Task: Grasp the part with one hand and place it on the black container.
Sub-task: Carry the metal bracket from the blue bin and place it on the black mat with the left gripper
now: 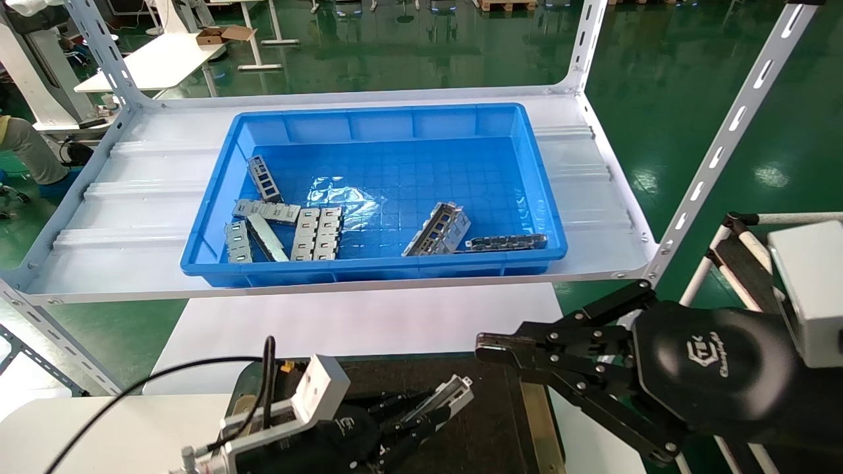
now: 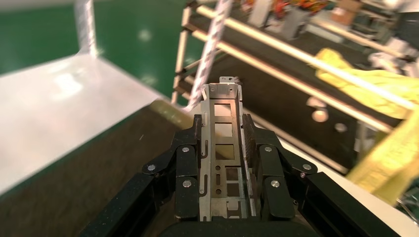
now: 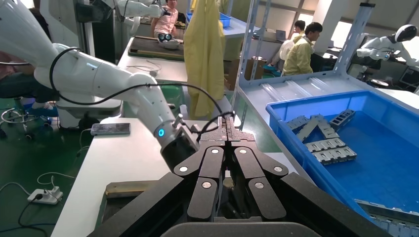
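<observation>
Part [image 2: 223, 143], the narrow silver channel with its row of rectangular cutouts, is sitting clamped between the fingers [image 2: 187, 163] of the left gripper [image 1: 421, 411], its free end sticking out past the fingertips toward 1 o'clock in the head view. That gripper is hovering low over the black container [image 1: 487, 428], the dark felt-like tray with a brass-coloured strip along its side, lying on the white bench [image 1: 118, 431] at 6 o'clock. The right gripper [image 1: 487, 347] is hanging at 4 o'clock, just beyond the tray's far right corner, its fingers pressed together on nothing. Up at 12 o'clock the blue bin [image 1: 217, 263] is resting on the grey shelf [image 1: 132, 217], holding several loose metal brackets [image 1: 441, 229] and slotted plates [image 1: 318, 234].
</observation>
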Available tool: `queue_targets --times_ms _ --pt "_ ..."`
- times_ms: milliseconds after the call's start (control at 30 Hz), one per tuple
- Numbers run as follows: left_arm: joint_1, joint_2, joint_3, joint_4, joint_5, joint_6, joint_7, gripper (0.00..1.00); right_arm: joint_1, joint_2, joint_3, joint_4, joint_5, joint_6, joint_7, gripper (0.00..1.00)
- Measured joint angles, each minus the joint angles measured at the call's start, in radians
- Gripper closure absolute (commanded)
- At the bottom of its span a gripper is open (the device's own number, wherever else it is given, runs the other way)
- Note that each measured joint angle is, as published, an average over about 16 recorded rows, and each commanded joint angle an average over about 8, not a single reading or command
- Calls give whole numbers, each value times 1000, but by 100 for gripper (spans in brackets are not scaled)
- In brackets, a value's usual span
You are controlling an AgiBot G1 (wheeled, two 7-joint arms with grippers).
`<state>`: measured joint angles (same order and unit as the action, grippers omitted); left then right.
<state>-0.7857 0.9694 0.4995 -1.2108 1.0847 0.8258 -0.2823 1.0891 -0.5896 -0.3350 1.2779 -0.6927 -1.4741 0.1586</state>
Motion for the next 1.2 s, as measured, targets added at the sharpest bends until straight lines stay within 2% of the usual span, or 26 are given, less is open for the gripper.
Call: queue_targets --times_ms 333,700,967,1200 --pt "82 111 42 13 104 -280 -67 100 0 0 0 0 0 0 0 100" --pt "75 290 92 144 190 -566 -134 100 0 0 -1 0 0 0 0 100" --pt "12 376 171 261 173 -725 -216 100 0 0 -1 0 0 0 0 100" --pt "-50 397 300 325 101 -848 -302 100 0 0 -1 0 1 0 0 100"
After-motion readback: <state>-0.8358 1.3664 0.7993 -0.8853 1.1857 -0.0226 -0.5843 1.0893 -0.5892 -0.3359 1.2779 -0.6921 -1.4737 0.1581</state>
